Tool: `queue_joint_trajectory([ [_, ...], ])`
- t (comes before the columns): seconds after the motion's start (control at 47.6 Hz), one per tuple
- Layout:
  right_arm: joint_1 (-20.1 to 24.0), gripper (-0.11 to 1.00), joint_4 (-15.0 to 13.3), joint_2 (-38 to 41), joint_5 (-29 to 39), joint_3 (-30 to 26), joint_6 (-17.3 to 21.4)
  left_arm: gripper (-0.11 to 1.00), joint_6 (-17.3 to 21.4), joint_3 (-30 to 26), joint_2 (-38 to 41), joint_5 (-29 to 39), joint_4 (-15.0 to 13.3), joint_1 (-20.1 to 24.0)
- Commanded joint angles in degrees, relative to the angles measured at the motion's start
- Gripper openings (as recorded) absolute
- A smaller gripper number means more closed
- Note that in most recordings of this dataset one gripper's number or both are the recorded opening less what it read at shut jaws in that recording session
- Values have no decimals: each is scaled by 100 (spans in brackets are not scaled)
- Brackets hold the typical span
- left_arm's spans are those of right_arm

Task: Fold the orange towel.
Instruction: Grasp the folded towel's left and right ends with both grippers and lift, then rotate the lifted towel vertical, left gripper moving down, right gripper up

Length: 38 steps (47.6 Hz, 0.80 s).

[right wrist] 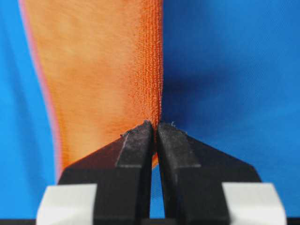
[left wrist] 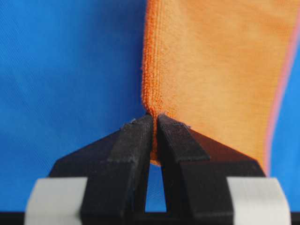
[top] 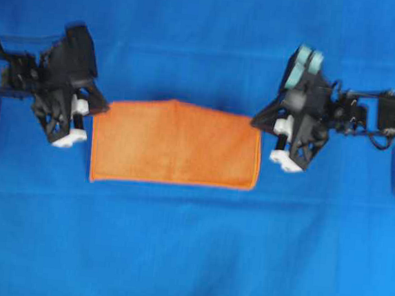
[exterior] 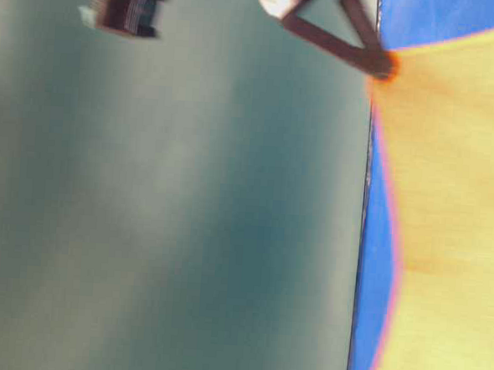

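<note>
Pinching one far corner each, the left gripper [left wrist: 154, 123] and right gripper [right wrist: 154, 129] are clamped on the orange towel [top: 177, 146], which sits mid-way across the blue cloth [top: 188, 258], apparently so its far edge can travel evenly over the near hem.

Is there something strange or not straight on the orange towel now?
Yes, slightly. The orange towel does not lie flat: the left gripper and right gripper each pinch a far corner, and its far edge rises to a peak in the middle. No damage shows. The blue cloth under it looks smooth.
</note>
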Motion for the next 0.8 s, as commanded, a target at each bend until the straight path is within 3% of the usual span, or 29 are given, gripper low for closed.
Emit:
queue_joint_trajectory([
  [0.0,0,3,-35,-431,123,-97,-9,4,0,-176,-404,79,0,-9],
  [0.294,0,3,-158,-1037,185,-44,-9,4,0,-114,-1213,79,0,-123],
  [0.567,-97,3,-193,-958,141,-88,9,4,-18,-149,-1107,-26,0,-167],
  [0.777,-545,3,-220,-721,149,-237,0,4,-9,-264,-729,-826,0,-712],
])
